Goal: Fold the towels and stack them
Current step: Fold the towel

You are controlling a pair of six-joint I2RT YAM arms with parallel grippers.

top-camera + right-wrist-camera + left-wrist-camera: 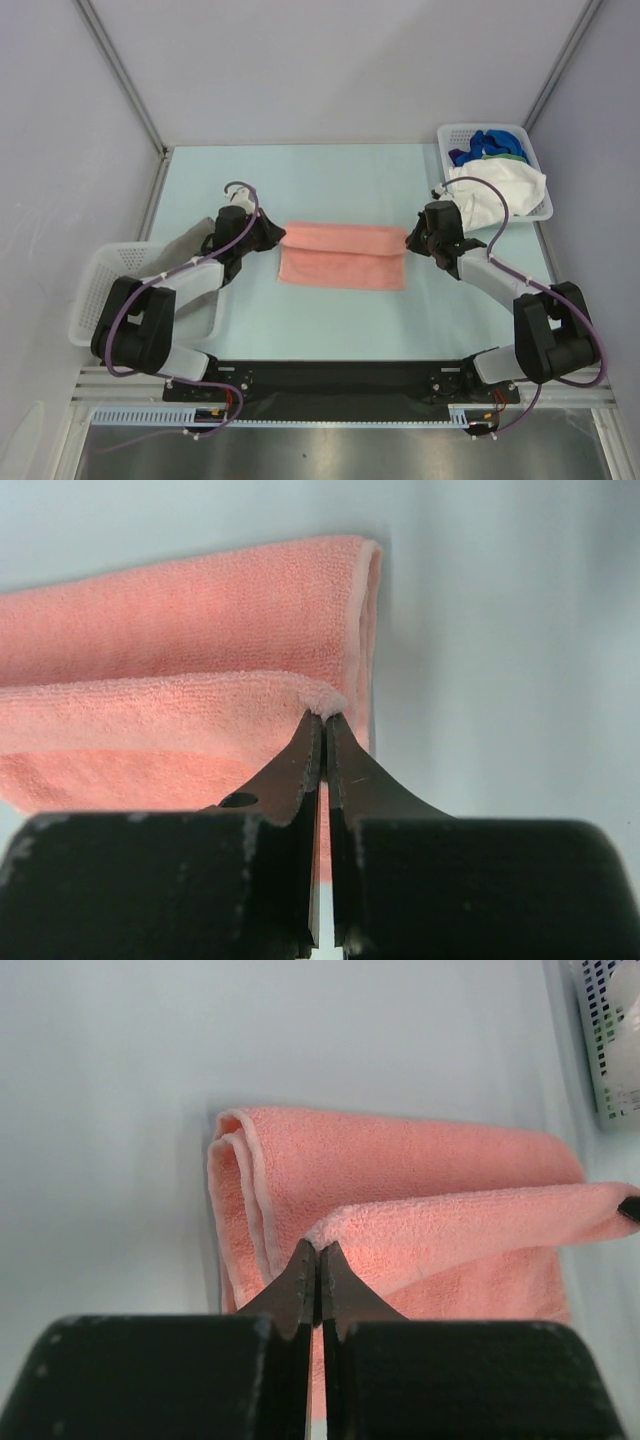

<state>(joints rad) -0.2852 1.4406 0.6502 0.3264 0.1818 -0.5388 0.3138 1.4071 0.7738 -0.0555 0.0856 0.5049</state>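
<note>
pink towel [345,255] in closed grippers [318,1252] [325,720] (both)

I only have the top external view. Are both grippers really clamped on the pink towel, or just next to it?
Observer: The left wrist view shows the left gripper shut on a lifted edge of the pink towel.
Operator: And the right?
Observer: The right gripper is shut too, pinching a lifted corner at its fingertips.
Operator: Is it folded over?
Observer: Yes, the left wrist view shows doubled layers at the towel's end.
</note>
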